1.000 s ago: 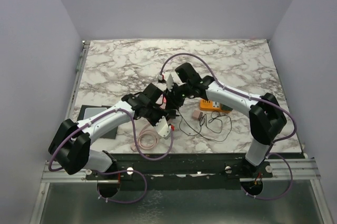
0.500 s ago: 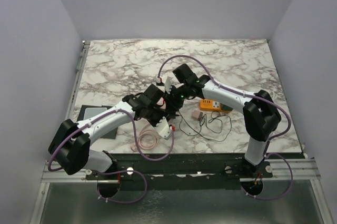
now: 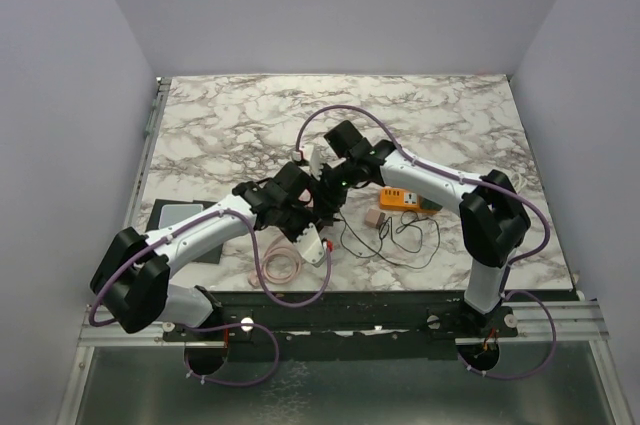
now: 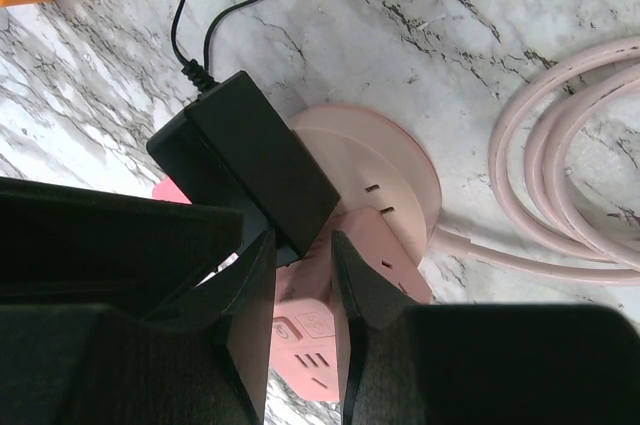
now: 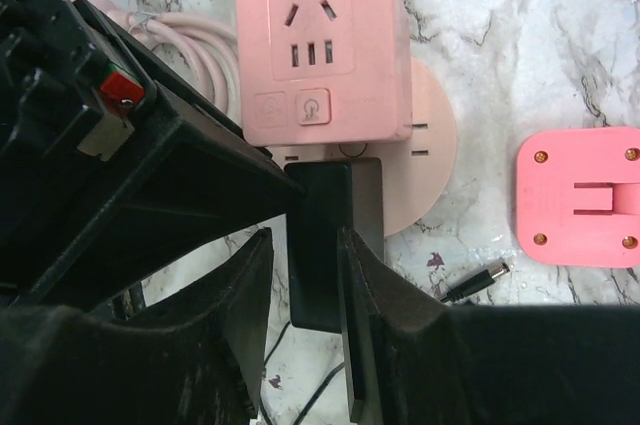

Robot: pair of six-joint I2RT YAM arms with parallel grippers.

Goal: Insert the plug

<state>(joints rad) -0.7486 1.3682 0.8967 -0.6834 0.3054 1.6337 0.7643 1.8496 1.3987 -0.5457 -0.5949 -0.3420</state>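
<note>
A pink cube socket stands on a round pink base. The black plug, a boxy adapter, lies pressed against the cube's side over the base; its pins are hidden. In the left wrist view, the left gripper is shut on the end of the plug, a finger on each side. The right gripper straddles the plug's body. One finger touches it and a strip of marble shows beside the other. From above, both grippers meet at the table's middle.
An orange box and a small pink block lie right of the grippers, with the thin black cord looped in front. A coiled pink cable lies near the front edge. A pink screw plate and barrel connector lie nearby.
The right wrist has shifted a little to the left toward the left gripper. The left arm has hardly moved.
</note>
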